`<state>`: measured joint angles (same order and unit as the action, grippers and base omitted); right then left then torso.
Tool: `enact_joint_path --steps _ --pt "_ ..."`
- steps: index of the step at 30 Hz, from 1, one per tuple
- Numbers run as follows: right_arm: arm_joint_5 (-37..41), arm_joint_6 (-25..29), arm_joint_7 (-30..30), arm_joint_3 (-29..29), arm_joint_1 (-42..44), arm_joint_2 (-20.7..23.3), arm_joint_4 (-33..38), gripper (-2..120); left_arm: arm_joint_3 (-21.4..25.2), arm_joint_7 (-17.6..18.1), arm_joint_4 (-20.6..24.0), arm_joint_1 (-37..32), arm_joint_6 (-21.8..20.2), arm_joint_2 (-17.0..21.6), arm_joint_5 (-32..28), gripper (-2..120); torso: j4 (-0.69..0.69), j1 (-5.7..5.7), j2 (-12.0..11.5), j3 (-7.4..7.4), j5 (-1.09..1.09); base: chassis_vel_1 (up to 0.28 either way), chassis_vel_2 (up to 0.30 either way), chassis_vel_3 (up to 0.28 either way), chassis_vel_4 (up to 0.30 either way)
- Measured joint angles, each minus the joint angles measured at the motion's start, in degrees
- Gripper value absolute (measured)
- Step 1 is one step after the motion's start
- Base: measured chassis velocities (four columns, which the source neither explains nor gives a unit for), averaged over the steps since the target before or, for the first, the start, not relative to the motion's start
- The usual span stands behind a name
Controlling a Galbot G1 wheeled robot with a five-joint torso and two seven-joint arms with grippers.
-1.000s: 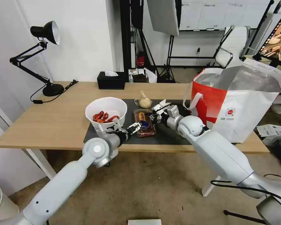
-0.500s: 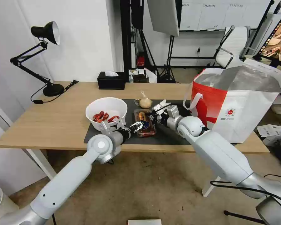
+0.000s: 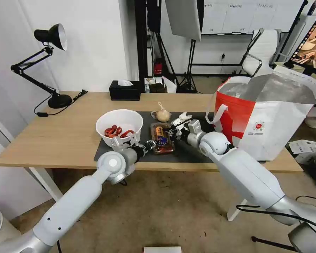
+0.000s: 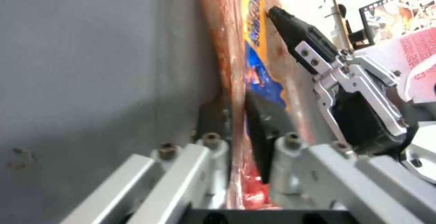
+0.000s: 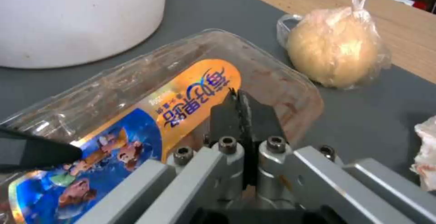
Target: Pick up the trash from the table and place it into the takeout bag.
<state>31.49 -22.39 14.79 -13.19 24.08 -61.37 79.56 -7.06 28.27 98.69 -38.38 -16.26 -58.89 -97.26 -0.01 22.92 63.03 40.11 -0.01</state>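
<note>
While both arms reach over the near edge of the worktop (image 3: pixel 59 137), each grasps one rim of the plastic tray (image 3: pixel 162 142) lying on the dark mat (image 3: pixel 186 154). The left gripper (image 3: pixel 151 143) has its jaws clenched on the tray's near-left edge — in the left wrist view the rim (image 4: pixel 236 91) runs straight between the two black pads. The right gripper (image 3: pixel 172 131) pinches the opposite, right-hand rim, its jaws pressed together on the clear plastic beside the orange-and-blue label (image 5: pixel 182 108).

Just beyond the left jaws stands the white bowl (image 3: pixel 120 126) of red shells. Past the right jaws sits the knotted beige bag (image 3: pixel 163 114), and just beside them lies the crumpled tissue (image 3: pixel 183 116) — both apart from the tray. Farther out behind the right gripper, the red-and-white takeout bag (image 3: pixel 267 116) stands open on the worktop.
</note>
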Motion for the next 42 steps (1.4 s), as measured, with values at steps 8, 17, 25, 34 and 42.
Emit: enact_joint_path --steps 8,17,25,34,42 --pt "14.4 13.5 -9.5 5.5 5.7 1.6 8.7 12 0.6 -0.4 2.5 -0.3 1.0 -0.2 0.3 0 0.03 0.01 0.0 0.0 0.01 0.0 0.0 0.0 0.0" --pt "16.4 18.0 -14.5 21.7 27.9 12.9 31.5 45 1.9 -0.3 6.8 0.4 2.3 0.4 0.8 0 -0.01 0.0 0.0 -0.01 -0.01 0.0 0.0 0.0 0.0" --pt "7.9 17.8 -15.1 38.7 54.6 15.2 44.5 72 1.2 -1.3 8.4 9.3 3.3 2.6 1.1 0 0.01 -0.02 0.0 -0.01 -0.01 0.0 0.0 0.0 0.0" --pt "-5.9 18.5 -19.3 45.3 68.9 6.0 46.6 100 -14.5 -6.6 -3.5 38.4 5.5 -5.2 7.5 0 -0.01 -0.01 0.0 0.0 0.02 0.0 0.0 0.0 0.0" --pt "-9.8 17.4 -19.7 44.9 70.3 2.6 47.1 100 -27.2 -15.7 -17.6 50.7 6.5 -16.7 26.2 0 -0.02 0.0 0.0 0.0 0.04 0.0 0.0 0.0 0.0"
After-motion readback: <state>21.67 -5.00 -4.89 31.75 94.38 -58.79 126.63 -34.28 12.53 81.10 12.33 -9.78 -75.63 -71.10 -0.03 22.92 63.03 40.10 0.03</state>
